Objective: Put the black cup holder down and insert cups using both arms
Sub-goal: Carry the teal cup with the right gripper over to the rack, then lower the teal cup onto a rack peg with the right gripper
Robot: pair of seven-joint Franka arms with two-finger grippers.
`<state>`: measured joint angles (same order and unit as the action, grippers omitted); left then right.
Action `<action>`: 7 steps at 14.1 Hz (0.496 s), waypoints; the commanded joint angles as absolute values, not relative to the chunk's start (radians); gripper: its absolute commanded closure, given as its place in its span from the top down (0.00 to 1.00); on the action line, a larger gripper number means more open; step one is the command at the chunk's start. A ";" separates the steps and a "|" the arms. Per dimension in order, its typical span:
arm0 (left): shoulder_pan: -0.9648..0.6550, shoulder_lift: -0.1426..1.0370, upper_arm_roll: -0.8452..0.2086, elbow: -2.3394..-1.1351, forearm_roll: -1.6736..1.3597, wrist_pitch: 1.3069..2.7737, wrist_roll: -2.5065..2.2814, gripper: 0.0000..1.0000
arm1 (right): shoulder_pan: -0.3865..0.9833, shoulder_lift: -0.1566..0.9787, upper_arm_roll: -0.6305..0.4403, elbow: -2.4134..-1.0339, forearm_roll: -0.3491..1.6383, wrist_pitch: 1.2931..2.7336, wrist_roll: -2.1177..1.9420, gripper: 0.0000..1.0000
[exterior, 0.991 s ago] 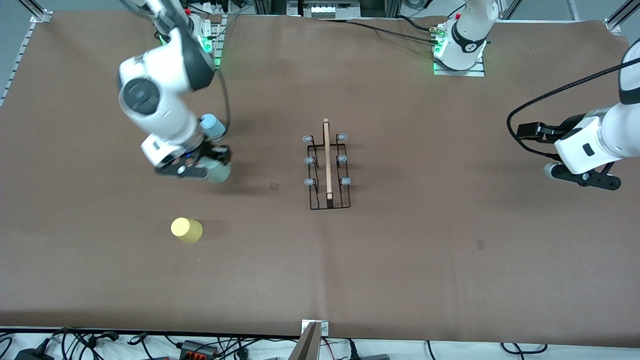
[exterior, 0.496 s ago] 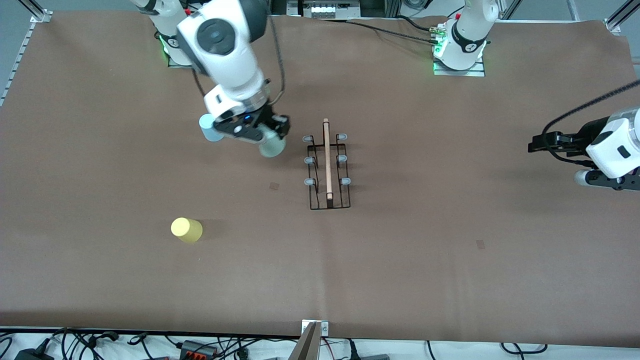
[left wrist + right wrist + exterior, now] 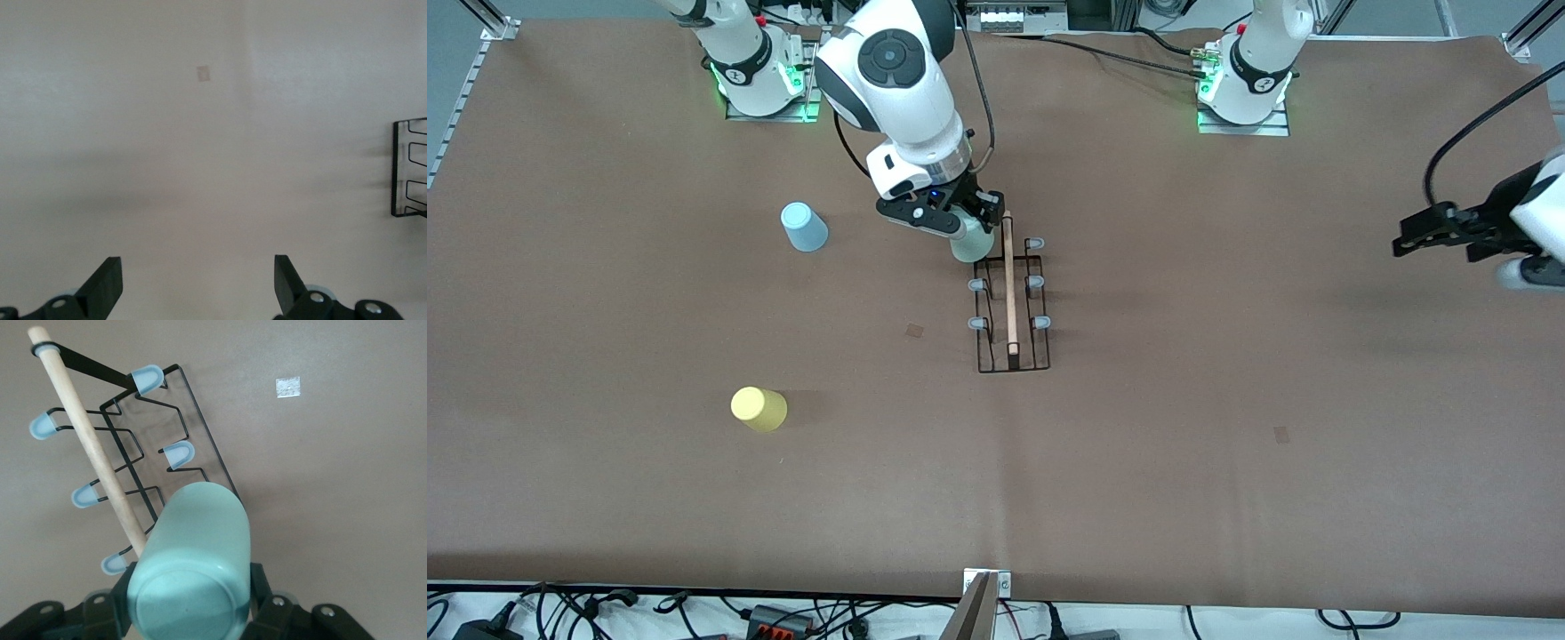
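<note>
The black cup holder stands mid-table, its wooden rod handle pointing toward the robots. My right gripper is shut on the pale grey-green cup and holds it over the holder's peg nearest the robots, on the right arm's side. In the right wrist view the cup sits between the fingers above the holder. The light blue cup and the yellow cup stand upside down on the table toward the right arm's end. My left gripper is open and empty over the left arm's end.
Small tape marks lie on the brown mat. A metal bracket and cables sit at the table edge nearest the camera. The holder's end shows in the left wrist view.
My right arm has carried the grey-green cup from beside the light blue cup to over the holder. My left arm has drawn back toward its end of the table.
</note>
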<state>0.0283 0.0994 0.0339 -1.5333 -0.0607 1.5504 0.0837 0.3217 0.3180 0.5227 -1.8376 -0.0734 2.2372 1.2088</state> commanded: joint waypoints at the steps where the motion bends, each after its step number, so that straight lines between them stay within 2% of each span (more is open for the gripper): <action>1: -0.002 0.058 0.072 -1.591 -0.064 1.586 0.083 1.00 | 0.336 0.344 0.517 -1.816 -0.113 2.240 1.232 0.03; 7: -0.012 0.035 0.071 -1.597 -0.014 1.614 0.064 1.00 | 0.339 0.391 0.515 -1.841 -0.167 2.292 1.236 0.04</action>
<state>0.0095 0.0778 0.0560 -1.5543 -0.0389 1.5935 0.0807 0.3259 0.3736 0.5215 -1.8386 -0.1315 2.2692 1.2107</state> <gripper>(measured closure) 0.000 0.322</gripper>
